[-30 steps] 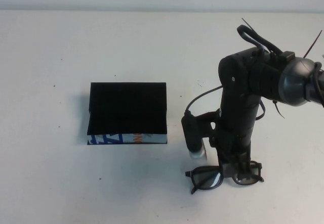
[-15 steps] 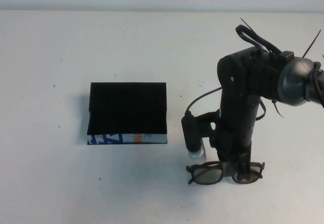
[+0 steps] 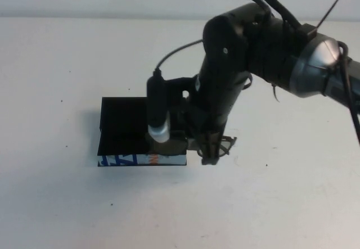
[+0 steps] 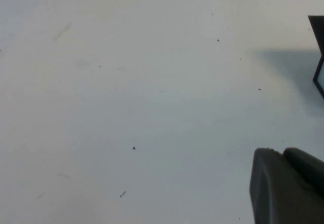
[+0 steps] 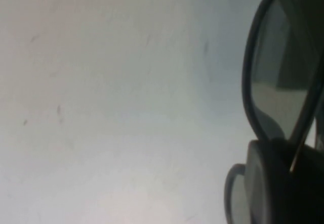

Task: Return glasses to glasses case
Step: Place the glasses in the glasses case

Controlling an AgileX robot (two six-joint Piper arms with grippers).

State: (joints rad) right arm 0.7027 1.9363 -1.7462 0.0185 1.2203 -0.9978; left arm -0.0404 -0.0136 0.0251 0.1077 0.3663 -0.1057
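Observation:
The glasses case (image 3: 122,122) lies open at mid-left, black inside, with its blue, white and orange front edge (image 3: 135,160) towards me. My right gripper (image 3: 210,152) is shut on the glasses (image 3: 223,145) and holds them in the air just off the case's right front corner. In the right wrist view a dark-framed lens (image 5: 281,82) sticks out past the fingers (image 5: 276,183). My left gripper (image 4: 288,183) shows only in the left wrist view, over bare table with its fingers together and nothing in them. A corner of the case (image 4: 319,57) shows there.
The white table (image 3: 67,52) runs all round the case. The right arm and its wrist camera (image 3: 157,117) hang over the case's right half and hide it.
My right gripper has lifted the glasses from the table at the front right and carried them left and back, to the case's right front corner. The case has not moved.

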